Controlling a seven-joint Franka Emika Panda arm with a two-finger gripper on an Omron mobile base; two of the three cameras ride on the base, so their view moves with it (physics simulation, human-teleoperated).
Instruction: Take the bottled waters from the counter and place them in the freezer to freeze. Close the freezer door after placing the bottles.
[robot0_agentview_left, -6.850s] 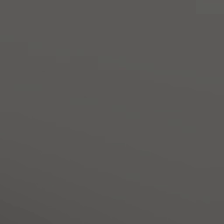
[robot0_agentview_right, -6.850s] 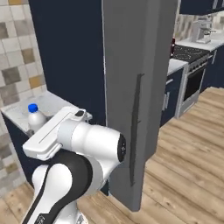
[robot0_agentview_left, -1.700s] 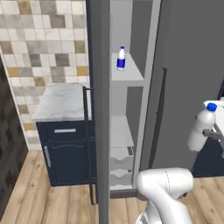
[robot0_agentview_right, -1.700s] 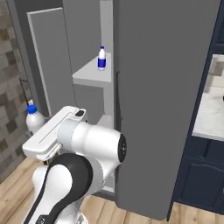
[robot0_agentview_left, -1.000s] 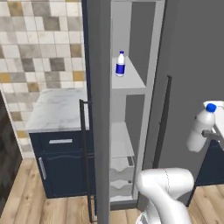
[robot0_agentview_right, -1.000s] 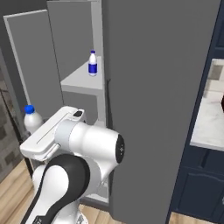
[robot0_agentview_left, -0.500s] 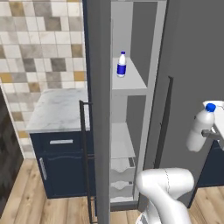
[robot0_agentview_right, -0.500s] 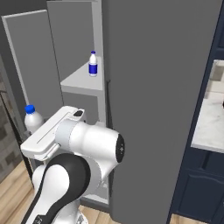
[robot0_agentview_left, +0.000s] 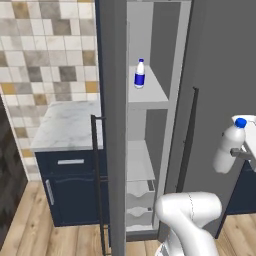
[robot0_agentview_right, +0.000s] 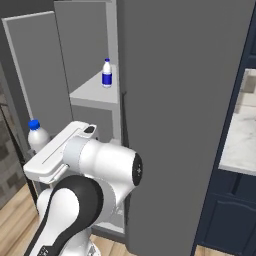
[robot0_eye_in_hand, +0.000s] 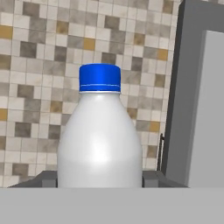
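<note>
While the gripper (robot0_eye_in_hand: 99, 180) stays clenched on the plain whitish bottle (robot0_eye_in_hand: 99, 140) (blue cap up, upright), the labelled bottle (robot0_agentview_left: 140, 74) stands on a light grey shelf (robot0_agentview_left: 150, 95) inside the open freezer (robot0_agentview_left: 165, 60). Left of the freezer door (robot0_agentview_left: 114, 125) sits the marble counter (robot0_agentview_left: 67, 125).

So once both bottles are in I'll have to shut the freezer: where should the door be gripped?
Grip the long vertical bar handle on the freezer door, around mid-height, from the tiled-wall side: it stands proud of the flat panel, so fingers can close across it.
</note>
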